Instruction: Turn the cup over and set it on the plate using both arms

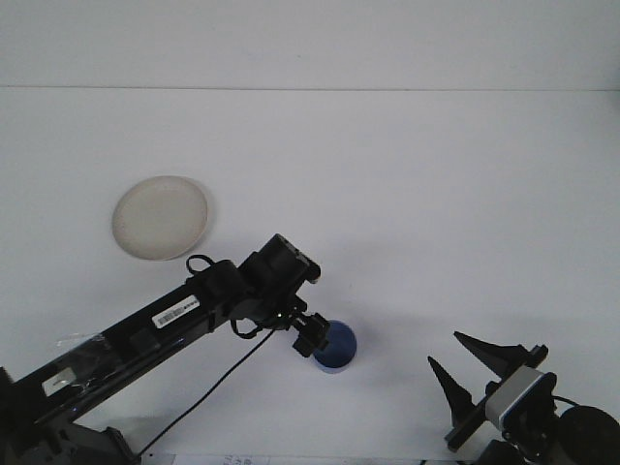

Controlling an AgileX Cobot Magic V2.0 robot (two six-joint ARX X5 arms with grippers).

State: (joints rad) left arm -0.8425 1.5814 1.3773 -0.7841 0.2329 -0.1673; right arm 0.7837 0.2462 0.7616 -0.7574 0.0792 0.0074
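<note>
Only one view is serving this moment: a front camera that is sitting high above the robot's own base and looking forward and steeply down over the white table [407, 174]. It is standing well back, so the frame is taking in the tabletop from its near edge to the far edge, where a pale wall is rising, probably a backdrop. The left arm [145, 334] is entering from the near left corner and the right gripper [463, 360] is showing at the near right corner, both close under the lens. With no second view running, no part of the scene is being shared.
</note>
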